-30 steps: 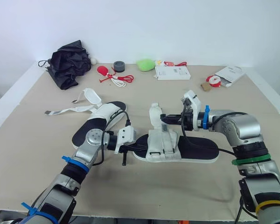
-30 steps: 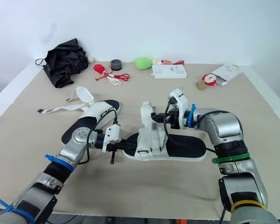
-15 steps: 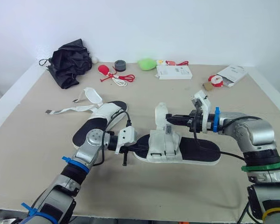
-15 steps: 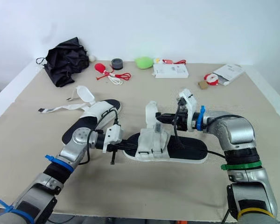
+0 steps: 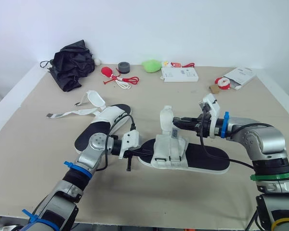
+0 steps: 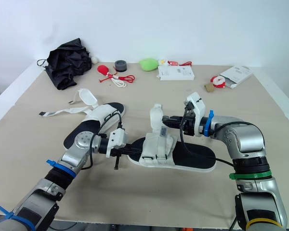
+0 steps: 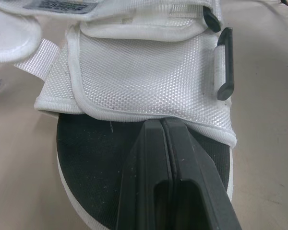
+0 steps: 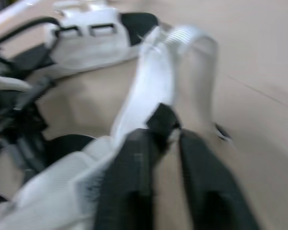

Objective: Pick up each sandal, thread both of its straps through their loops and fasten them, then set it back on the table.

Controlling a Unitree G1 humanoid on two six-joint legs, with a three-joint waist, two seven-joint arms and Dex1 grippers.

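A sandal (image 5: 202, 159) with a black sole and white straps lies in the middle of the table. My left gripper (image 5: 144, 152) rests shut on its toe end; in the left wrist view the fingers (image 7: 153, 158) lie pressed together on the sole, just short of the front strap (image 7: 144, 81). My right gripper (image 5: 177, 124) is opening at the rear strap (image 5: 166, 117), which stands upright above the sandal. In the right wrist view this strap (image 8: 156, 81) stands beyond the parted fingers. The second sandal (image 5: 106, 120) lies to the left, its loose straps (image 5: 94, 100) spread over the table.
Along the back edge are a black folded umbrella (image 5: 72, 60), a red object with cord (image 5: 116, 78), a grey tape roll (image 5: 124, 68), a green soft object (image 5: 151, 66), a white box (image 5: 179, 74) and a white packet (image 5: 238, 76). Bare tabletop lies in front of the sandals.
My right gripper has drawn a little to the right with the strap, its forearm swinging outward. The sandal has slid slightly right. The left gripper has stayed put.
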